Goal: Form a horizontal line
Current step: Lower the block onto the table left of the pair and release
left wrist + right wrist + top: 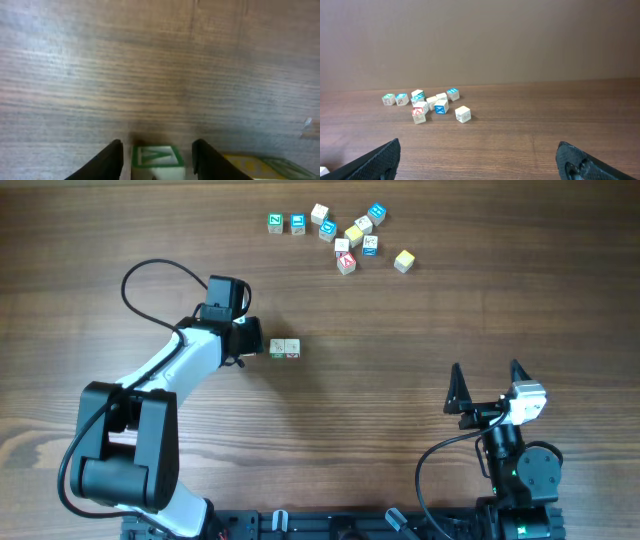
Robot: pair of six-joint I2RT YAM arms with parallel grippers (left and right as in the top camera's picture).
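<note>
Your left end effector (157,160) is spread around the small pale wooden cube with the green mark (156,155), not pinching it. It sits in the two-cube row (284,348) in the middle of the brown wooden surface (400,330). Lift straight up, so nothing gets bumped.

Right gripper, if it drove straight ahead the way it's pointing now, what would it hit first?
Likely nothing on the table; it would pass above the small pale yellow wooden cube, nearest of the loose cubes, slightly left of centre within the span of the open right gripper. Depth is unclear.
</note>
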